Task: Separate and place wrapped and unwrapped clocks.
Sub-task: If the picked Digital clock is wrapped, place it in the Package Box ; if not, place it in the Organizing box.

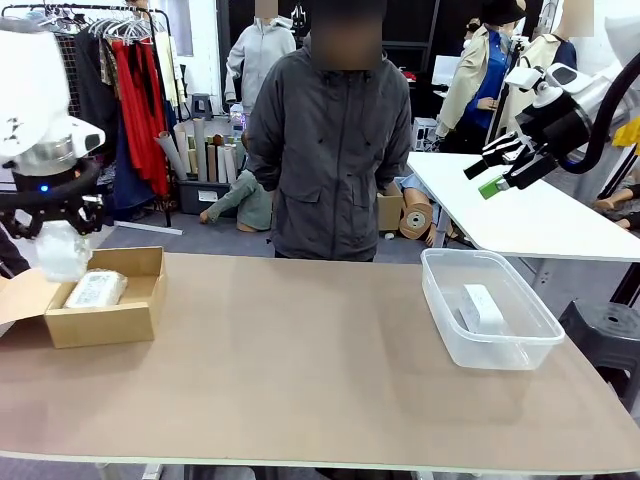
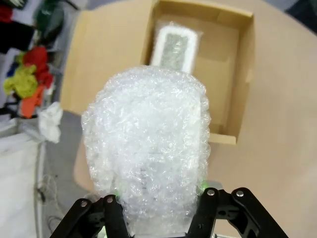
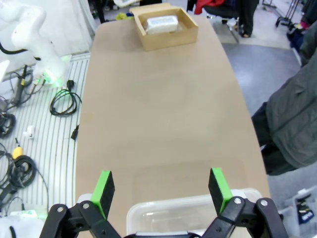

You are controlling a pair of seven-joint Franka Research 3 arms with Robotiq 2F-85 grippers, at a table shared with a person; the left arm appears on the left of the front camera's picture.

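Your left gripper (image 2: 161, 198) pinches a wrapped clock (image 2: 147, 148) between its fingers; your right gripper (image 3: 162, 186) stands spread, empty.

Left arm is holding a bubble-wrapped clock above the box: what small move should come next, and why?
Probably lower it into the open space of the cardboard box. The left gripper is shut on a bubble-wrapped clock above the box, where another wrapped clock already lies; the bare white clock sits apart in the clear plastic bin.

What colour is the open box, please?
Plain brown cardboard box, clearest in the left wrist view.
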